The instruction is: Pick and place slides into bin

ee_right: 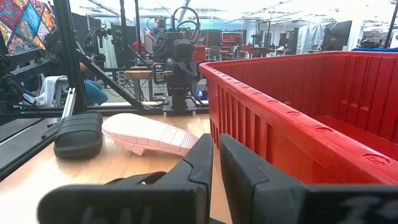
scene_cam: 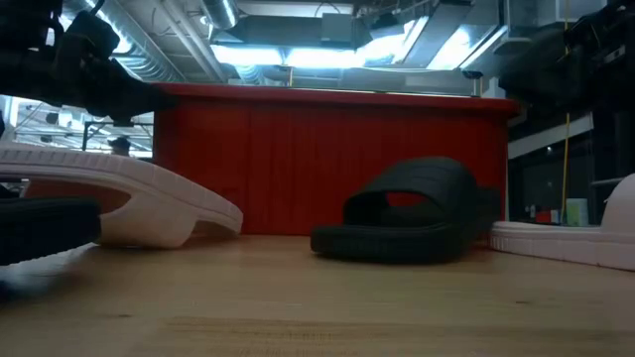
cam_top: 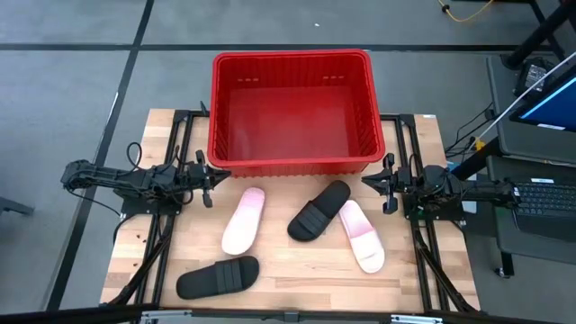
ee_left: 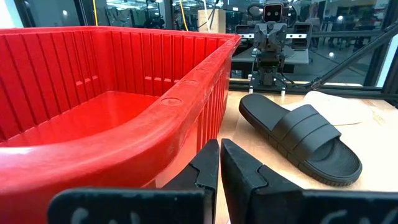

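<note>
Red and empty, the bin (cam_top: pixel 292 112) sits between the left end effector (cam_top: pixel 208 176) and the right end effector (cam_top: pixel 385 183), both pressed together and holding nothing, while the four slides — two pink (cam_top: pixel 244 220) (cam_top: pixel 362 236), two black (cam_top: pixel 319 211) (cam_top: pixel 217 277) — lie on the wooden bench (cam_top: pixel 297 270) just past their fingertips.

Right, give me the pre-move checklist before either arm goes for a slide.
1. Bin empty and ready: ok.
2. All four slides on the table, none binned: ok. Left pink slide, right pink slide, middle black slide, front black slide.
3. Middle black slide free of the right pink one: not ok, they overlap.
4. Left gripper empty, beside the bin: ok.
5. Right gripper empty: ok.
6. Jaws open for a grasp: not ok, both shut.
</note>
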